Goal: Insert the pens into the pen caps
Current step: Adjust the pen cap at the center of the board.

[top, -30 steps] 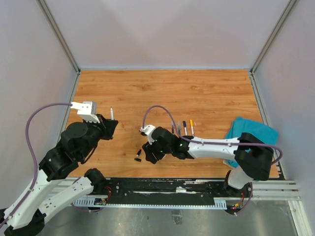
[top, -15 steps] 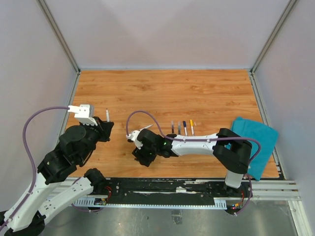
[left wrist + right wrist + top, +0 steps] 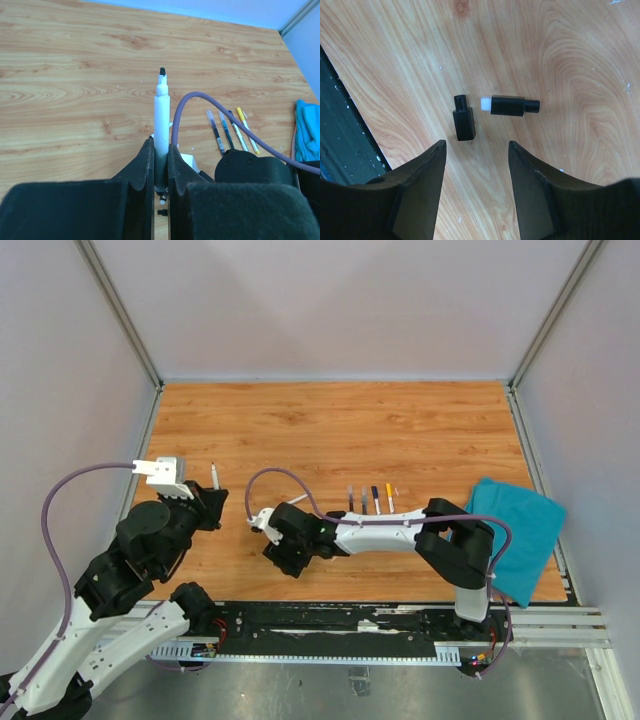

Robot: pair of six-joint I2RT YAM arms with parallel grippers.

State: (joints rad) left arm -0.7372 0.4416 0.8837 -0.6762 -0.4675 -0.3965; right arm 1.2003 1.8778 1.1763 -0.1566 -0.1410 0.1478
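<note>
Wooden table (image 3: 330, 430), grey walls around. Well left of the row of pens (image 3: 370, 499), the left gripper (image 3: 160, 167) is clamped on a white pen (image 3: 161, 112), tip up. Between them, the right gripper (image 3: 476, 145) hangs with jaws apart and empty over two black caps (image 3: 464, 120) lying just beside each other. Since a second ago it has slid leftward, away from the row; the left gripper drifted left too. A cloth (image 3: 520, 530) lies right of the row.

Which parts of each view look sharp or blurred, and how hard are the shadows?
Left wrist: the white pen and the table grain are sharp, while the left gripper nearest the lens is dark and blurred. Right wrist: both black caps are crisp, with faint shadows. Top external: even light, no glare.
</note>
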